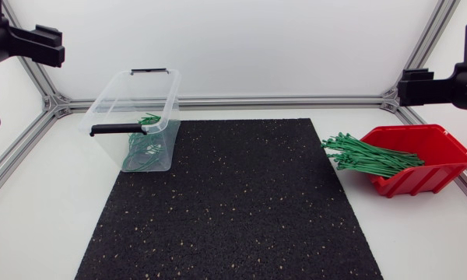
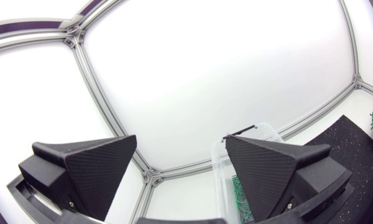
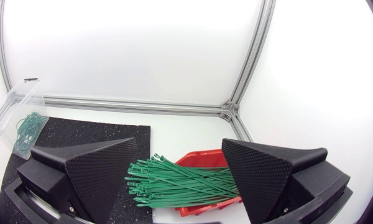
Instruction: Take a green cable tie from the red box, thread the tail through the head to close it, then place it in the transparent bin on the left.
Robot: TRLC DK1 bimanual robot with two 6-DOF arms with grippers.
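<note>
The red box [image 1: 432,148] stands at the table's right with a bundle of straight green cable ties [image 1: 370,155] fanning out of its open side toward the mat. The transparent bin [image 1: 121,105] at the left holds several closed green ties [image 1: 142,153]. Both arms are pulled back high at the side edges. My left gripper [image 2: 181,146] is open and empty, with the bin [image 2: 221,163] far ahead of it. My right gripper [image 3: 179,142] is open and empty, well above the tie bundle [image 3: 180,180] and the red box [image 3: 205,158].
A black speckled mat [image 1: 233,202] covers the table's middle between bin and box. An aluminium frame rail [image 1: 280,101] runs along the back, with white walls behind it. In the right wrist view the bin [image 3: 12,102] shows far off beyond the mat.
</note>
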